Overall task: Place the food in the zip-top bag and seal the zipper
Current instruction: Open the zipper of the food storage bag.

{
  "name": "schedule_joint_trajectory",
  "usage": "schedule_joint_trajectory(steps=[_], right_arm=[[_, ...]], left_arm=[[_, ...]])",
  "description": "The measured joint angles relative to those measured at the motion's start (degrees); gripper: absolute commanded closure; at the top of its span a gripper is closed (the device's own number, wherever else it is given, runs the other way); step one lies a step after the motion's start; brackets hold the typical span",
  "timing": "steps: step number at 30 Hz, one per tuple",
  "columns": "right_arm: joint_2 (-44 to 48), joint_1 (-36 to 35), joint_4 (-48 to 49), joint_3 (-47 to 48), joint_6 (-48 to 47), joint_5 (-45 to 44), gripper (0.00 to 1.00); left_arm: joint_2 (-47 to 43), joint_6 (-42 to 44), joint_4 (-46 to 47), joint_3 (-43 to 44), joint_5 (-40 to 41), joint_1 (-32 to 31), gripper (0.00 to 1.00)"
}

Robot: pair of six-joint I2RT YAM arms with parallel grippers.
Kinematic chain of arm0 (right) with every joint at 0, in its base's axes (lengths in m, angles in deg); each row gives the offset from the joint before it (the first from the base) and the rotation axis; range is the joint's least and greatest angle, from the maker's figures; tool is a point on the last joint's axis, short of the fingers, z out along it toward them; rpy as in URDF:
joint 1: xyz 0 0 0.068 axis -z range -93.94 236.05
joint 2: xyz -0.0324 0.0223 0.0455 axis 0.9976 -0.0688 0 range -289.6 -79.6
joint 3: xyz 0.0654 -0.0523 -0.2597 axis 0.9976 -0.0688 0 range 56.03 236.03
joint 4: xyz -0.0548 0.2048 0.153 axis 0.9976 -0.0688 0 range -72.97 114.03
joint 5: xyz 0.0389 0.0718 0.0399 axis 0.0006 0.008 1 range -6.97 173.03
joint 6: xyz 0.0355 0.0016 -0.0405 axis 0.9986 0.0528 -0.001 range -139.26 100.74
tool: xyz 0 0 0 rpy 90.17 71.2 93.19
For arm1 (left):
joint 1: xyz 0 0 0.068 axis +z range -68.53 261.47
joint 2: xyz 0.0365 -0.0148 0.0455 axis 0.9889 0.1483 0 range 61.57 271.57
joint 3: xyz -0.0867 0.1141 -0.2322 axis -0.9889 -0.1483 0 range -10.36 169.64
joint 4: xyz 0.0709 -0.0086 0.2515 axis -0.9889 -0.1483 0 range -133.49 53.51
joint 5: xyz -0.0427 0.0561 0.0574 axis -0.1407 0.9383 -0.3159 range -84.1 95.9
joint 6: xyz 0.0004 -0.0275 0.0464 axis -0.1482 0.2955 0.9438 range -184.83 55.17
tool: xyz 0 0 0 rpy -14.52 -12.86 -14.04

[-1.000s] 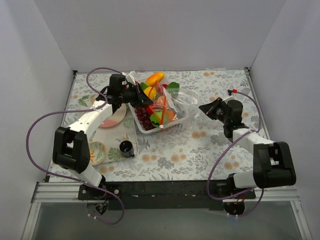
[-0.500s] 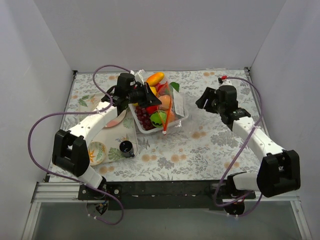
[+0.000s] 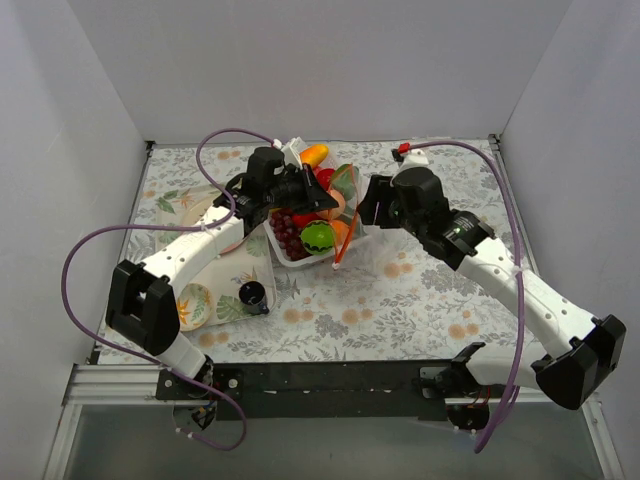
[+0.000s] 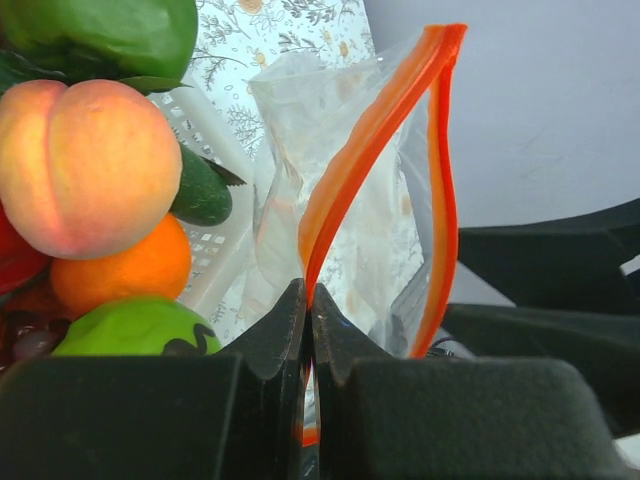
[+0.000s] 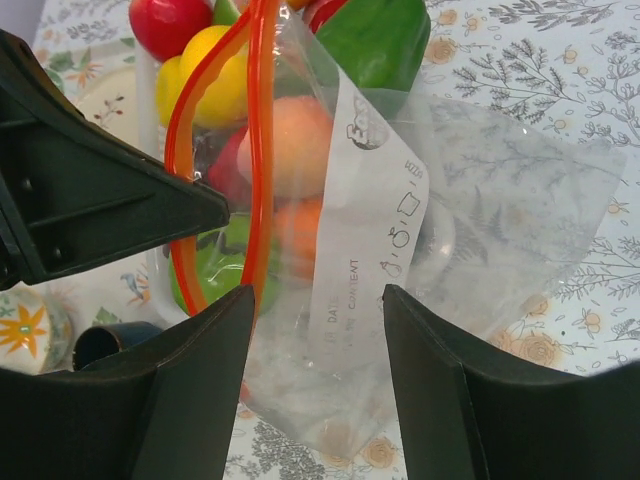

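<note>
Left fingers (image 4: 270,350) pinched together, right fingers (image 5: 190,390) spread wide.

Arms: we see white shells, black joints on left arm (image 3: 190,246), right arm (image 3: 530,295).
Cables: we see purple cables (image 3: 64,275) behind left gripper (image 4: 308,300) and right gripper (image 5: 318,298).
Tips: we see wedge-shaped matte black fingers (image 5: 180,400).

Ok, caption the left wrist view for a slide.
Left fingers pinch the orange-red zipper of the clear zip-top bag, mouth gaping, beside a toy peach.

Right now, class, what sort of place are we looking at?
Probably a robot test booth: plain white walls around a floral-covered table, a left arm and right arm bolted at its near rail, toy fruit as props.
</note>
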Motion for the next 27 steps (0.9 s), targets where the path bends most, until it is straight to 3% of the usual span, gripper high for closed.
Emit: schedule_joint_trajectory(steps=[6,17,20,21,24,27], right_arm=[[-3.23,-6.91,-3.69,2.89,0.02,-7.85,0.37],[-3.26,-9.29,-6.27,2.93,1.01,-14.05,0.39],[-4.13,-9.27,-6.12,2.91,1.01,-14.49,0.57],[-4.63,-9.20,-6.12,2.91,0.98,-14.95,0.72],[-5.92,-8.00,-6.27,2.64,0.68,-16.06,0.96],[-5.09,-4.24,-7.15,1.07,0.52,-16.96,0.99]], left_arm=[[0.02,-0.44,0.83,0.00,0.52,-1.14,1.00],[0.07,-0.83,1.40,-0.09,1.01,-1.33,1.00],[0.15,-0.83,1.70,-0.09,1.01,-1.55,1.00],[0.15,-0.83,1.77,-0.11,1.01,-1.64,1.00],[0.15,-0.83,2.16,-0.61,1.01,-1.88,1.00],[0.28,-0.83,2.51,-1.57,1.01,-2.29,1.00]])
